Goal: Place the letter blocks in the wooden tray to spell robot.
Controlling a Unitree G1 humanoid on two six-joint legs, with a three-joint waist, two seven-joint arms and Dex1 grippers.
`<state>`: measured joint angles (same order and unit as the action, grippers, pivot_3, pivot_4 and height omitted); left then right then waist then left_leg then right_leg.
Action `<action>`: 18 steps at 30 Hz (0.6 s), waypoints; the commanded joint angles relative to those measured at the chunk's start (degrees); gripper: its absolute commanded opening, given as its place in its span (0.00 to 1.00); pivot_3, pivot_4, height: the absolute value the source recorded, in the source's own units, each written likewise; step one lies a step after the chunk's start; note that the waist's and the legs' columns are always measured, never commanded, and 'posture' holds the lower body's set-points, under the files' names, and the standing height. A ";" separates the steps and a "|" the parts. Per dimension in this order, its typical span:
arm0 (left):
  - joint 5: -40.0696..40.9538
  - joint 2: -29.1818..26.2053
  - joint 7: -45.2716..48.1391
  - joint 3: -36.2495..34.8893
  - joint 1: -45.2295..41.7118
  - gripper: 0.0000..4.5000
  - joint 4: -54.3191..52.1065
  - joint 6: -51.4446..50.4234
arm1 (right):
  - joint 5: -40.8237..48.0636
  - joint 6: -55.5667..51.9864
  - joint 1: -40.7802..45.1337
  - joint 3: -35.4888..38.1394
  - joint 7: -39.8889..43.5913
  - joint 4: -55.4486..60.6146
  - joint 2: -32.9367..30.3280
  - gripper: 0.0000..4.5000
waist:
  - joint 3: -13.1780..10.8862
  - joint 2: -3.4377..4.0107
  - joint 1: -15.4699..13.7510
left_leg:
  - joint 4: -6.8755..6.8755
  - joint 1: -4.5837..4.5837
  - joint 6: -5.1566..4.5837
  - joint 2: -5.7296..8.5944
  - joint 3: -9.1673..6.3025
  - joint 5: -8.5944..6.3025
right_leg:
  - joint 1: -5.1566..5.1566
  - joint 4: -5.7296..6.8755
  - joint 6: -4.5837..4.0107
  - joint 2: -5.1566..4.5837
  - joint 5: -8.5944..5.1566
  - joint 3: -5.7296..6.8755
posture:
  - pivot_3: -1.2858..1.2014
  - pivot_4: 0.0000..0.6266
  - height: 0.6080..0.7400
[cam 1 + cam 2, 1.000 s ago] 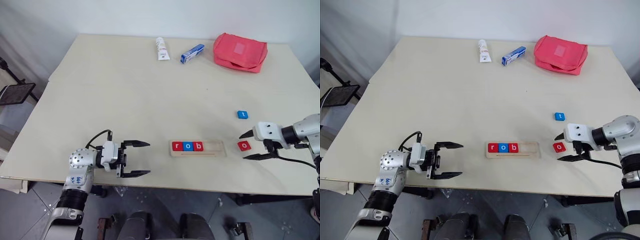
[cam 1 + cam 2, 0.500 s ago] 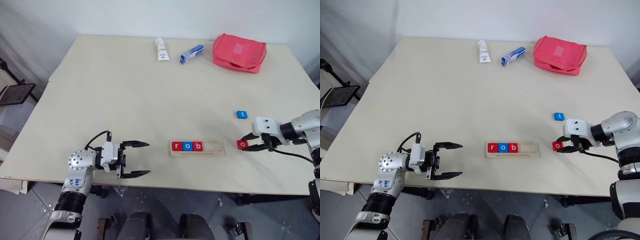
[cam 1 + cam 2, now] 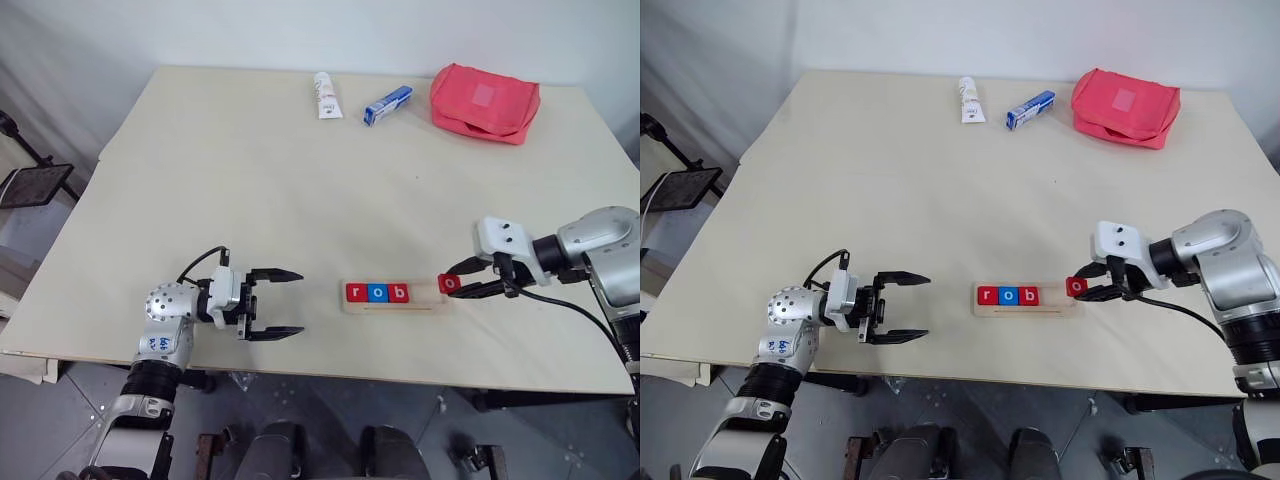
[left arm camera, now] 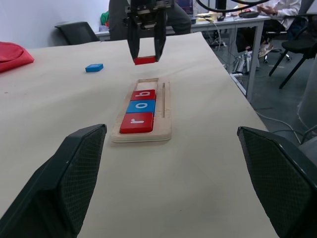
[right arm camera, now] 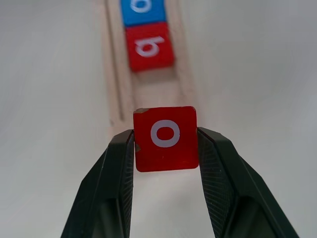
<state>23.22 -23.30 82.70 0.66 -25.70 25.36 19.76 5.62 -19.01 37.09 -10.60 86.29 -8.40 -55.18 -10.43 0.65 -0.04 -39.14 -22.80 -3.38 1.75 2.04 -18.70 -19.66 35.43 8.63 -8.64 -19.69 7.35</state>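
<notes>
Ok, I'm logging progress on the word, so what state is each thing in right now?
wooden tray: r, o, b seated, two slots free
red o block: clamped in the right gripper, above the tray's free end
left gripper: open, empty
blue t block: lying flat on the table
red pouch: closed

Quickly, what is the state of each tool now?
Left tool: open, empty.
Right tool: closed on the red square letter block "o".
</notes>
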 commanded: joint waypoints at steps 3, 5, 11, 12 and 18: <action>0.30 0.75 0.72 0.19 -0.83 1.00 -0.34 1.07 | -0.48 -5.16 0.27 -2.77 -2.47 7.56 2.17 0.32 | 0.00 0.00 0.03 | 0.00 0.00 0.00 -0.01 -0.01 0.00 | -0.01 0.01 0.00 0.00 0.00 0.00 | 0.52 0.24 1.00; 0.22 0.90 0.56 0.23 -0.75 1.00 -0.48 1.18 | -0.75 -5.81 0.40 -3.60 -3.50 7.94 2.89 0.32 | 0.00 -0.01 -0.06 | 0.00 -0.01 0.00 0.00 -0.01 0.00 | -0.02 0.01 0.00 0.00 0.00 -0.01 | 0.52 0.24 1.00; 0.29 1.13 -0.15 0.22 0.20 1.00 -1.67 1.16 | -1.69 -6.30 1.33 -5.44 -5.36 7.73 4.24 0.32 | 0.00 -0.01 0.04 | -0.02 -0.01 0.00 0.02 -0.05 0.00 | -0.01 0.02 0.00 0.00 0.00 0.00 | 0.52 0.24 1.00; 0.33 1.06 -0.22 0.19 0.58 1.00 -1.99 1.21 | -1.99 -5.87 1.64 -5.57 -5.47 7.15 4.26 0.32 | 0.00 -0.01 0.08 | -0.02 -0.01 0.00 0.02 -0.05 0.00 | -0.01 0.01 0.00 0.00 0.00 0.00 | 0.52 0.24 1.00; 0.34 0.93 -0.85 0.19 1.57 1.00 -2.91 1.11 | -3.47 -3.57 3.32 -6.08 -5.86 3.39 4.18 0.49 | 0.00 -0.01 0.04 | -0.02 -0.01 0.00 0.02 -0.05 0.00 | -0.01 0.02 0.00 0.00 0.00 0.00 | 0.52 0.24 1.00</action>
<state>23.09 -22.41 82.06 1.03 -24.36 24.28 20.25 2.57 -23.53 39.40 -17.26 80.66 -4.98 -50.89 -10.43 0.64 0.00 -39.16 -22.81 -3.38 1.77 1.99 -18.69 -19.66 35.45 8.63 -8.64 -19.69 7.35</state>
